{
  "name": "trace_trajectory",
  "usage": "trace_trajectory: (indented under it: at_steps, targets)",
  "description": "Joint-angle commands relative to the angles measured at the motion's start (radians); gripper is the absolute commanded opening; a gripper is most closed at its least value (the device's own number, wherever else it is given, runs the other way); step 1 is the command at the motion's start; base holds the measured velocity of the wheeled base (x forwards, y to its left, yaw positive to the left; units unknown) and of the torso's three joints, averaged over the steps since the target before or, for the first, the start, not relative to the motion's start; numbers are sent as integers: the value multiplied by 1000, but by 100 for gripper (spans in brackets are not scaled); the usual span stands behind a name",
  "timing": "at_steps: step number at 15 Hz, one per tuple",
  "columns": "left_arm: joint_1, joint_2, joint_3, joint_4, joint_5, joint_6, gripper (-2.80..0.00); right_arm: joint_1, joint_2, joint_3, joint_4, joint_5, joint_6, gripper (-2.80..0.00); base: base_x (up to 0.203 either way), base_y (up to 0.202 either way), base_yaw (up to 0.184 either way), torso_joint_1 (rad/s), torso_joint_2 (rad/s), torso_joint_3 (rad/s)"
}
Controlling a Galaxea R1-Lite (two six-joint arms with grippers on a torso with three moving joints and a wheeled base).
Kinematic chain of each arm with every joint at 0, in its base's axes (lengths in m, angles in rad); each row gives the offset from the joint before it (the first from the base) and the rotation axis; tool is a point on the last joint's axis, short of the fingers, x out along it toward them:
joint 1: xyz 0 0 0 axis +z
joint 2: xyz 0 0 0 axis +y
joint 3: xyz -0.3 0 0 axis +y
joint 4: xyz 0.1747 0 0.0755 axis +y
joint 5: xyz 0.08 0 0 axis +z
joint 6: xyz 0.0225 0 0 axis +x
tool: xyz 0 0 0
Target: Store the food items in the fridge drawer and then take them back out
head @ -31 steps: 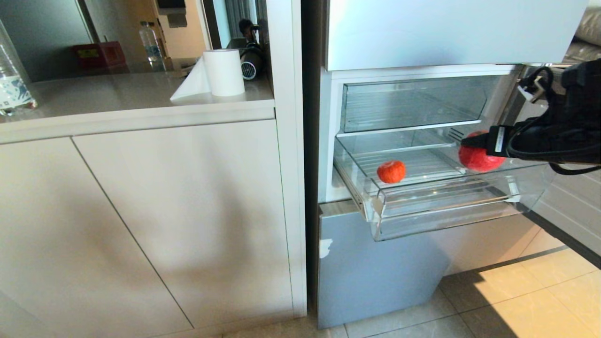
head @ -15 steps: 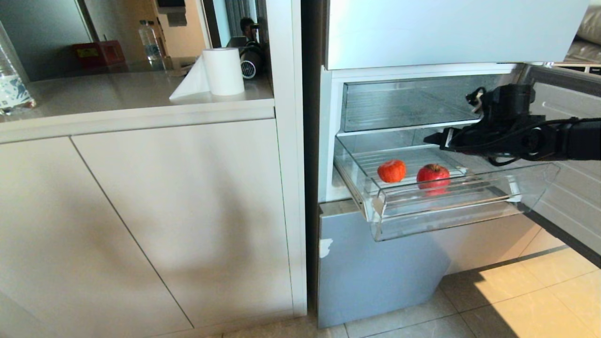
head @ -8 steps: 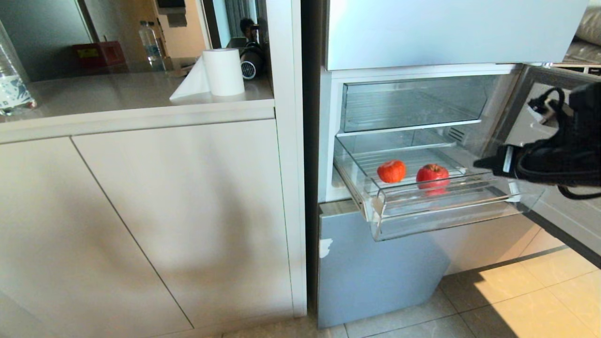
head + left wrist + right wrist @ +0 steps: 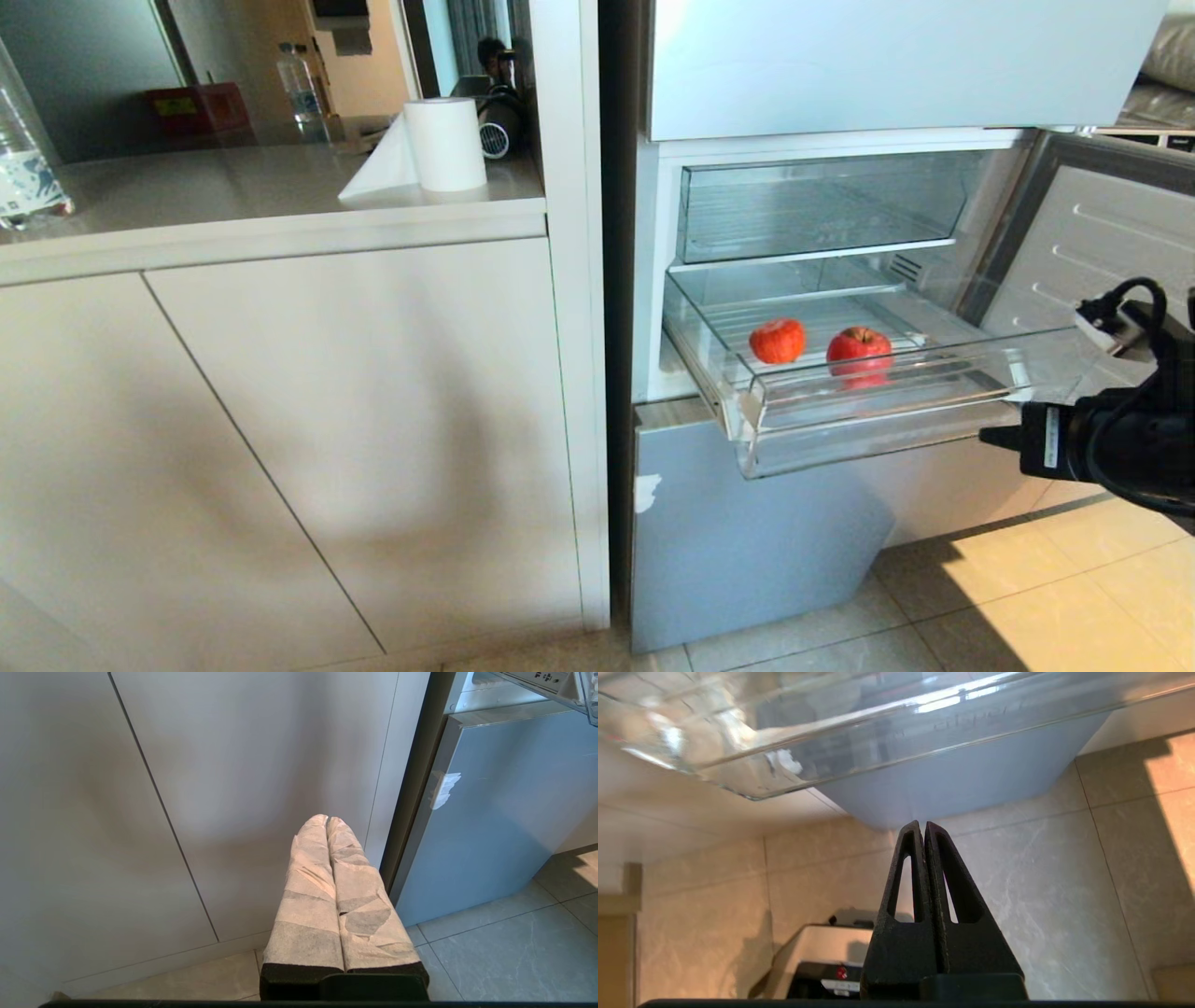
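Up and to the left of the right gripper [image 4: 991,436], whose fingers [image 4: 909,858] are pressed together on nothing below the drawer [image 4: 896,425] front, the apple [image 4: 859,348] and tomato [image 4: 778,340] sit side by side inside, nearer this arm than the left gripper [image 4: 327,821], likewise closed.

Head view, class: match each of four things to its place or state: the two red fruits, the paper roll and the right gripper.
Things:
1. round glossy red apple
2. flatter orange-red fruit
3. white paper towel roll
4. black right gripper

Places or states:
A. on the grey countertop
B. shut, empty, below the clear pulled-out fridge drawer's right front corner
C. in the drawer, nearer the cabinet side
D. in the drawer, nearer the open fridge door

Pairs: 1-D, 2-C, 3-A, 4-B
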Motion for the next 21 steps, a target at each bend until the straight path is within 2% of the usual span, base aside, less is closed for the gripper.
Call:
trace_trajectory:
  at_steps: [1,4,8,11,12,15,21]
  targets:
    - [0,0,2,0,0,0,-280,9,99,-22,-1,1,-3,-280,0,0,0,0,0,0]
    - [0,0,2,0,0,0,-280,19,291,-131,-33,3,-4,-280,0,0,0,0,0,0]
    - [0,0,2,0,0,0,-280,60,574,-366,-218,2,20,-280,0,0,0,0,0,0]
    - [0,0,2,0,0,0,-280,115,741,-562,-409,-4,104,-280,0,0,0,0,0,0]
    - [0,0,2,0,0,0,-280,128,753,-576,-465,-6,154,-280,0,0,0,0,0,0]
    - [0,0,2,0,0,0,-280,142,668,-479,-499,-3,215,-280,0,0,0,0,0,0]
    - [0,0,2,0,0,0,-280,136,348,-153,-497,-1,209,-280,0,0,0,0,0,0]
